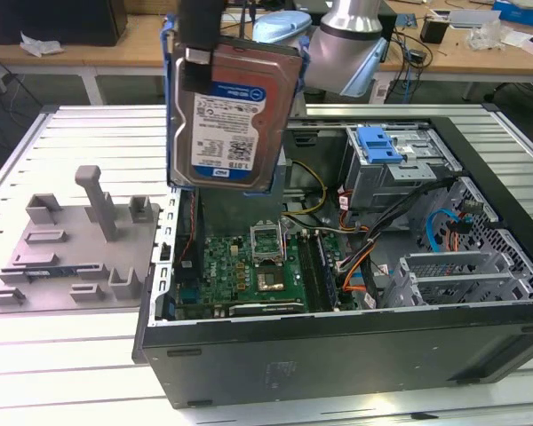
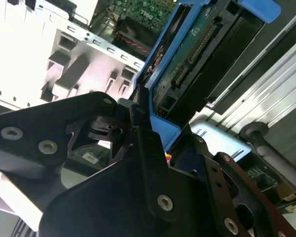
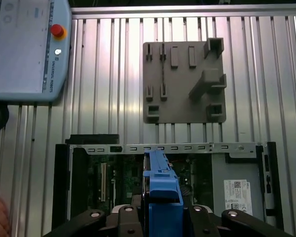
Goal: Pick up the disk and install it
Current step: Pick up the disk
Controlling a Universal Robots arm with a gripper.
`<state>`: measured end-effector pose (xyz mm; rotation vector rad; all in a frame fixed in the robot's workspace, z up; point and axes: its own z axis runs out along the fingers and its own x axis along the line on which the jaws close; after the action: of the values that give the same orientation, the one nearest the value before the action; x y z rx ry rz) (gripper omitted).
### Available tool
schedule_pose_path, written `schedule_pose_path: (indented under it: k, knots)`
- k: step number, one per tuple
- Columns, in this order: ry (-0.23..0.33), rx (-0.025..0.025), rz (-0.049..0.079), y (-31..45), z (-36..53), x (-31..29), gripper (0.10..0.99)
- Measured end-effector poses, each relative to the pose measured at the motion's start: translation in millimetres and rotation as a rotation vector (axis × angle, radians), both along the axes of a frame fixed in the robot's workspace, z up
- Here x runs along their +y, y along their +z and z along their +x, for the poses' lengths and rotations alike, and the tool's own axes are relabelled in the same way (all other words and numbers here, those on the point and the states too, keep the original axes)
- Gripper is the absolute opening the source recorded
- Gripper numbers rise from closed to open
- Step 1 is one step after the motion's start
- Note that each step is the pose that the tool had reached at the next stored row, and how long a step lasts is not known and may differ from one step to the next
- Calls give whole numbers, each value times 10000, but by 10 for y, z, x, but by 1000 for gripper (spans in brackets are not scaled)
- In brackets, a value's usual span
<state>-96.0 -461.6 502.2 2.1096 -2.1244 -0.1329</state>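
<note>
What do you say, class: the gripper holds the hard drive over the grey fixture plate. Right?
No. The gripper holds the hard drive over the open computer case, not the grey fixture plate beside it, as the first wrist view shows.

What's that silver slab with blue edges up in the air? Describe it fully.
The disk is a flat silver metal rectangle with a white-and-blue label, set in a blue plastic frame. In the second wrist view its back shows a green circuit board. It hangs upright, clamped at its top edge by the tool, above the open computer case.
</note>
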Motion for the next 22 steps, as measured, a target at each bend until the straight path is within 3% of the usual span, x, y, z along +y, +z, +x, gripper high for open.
schedule_pose_path:
  k: [17, 22]
  knots:
    - [0, 283, -69, 0, 624, -249, 365]
    - [1, 385, -92, 0, 868, -344, 365]
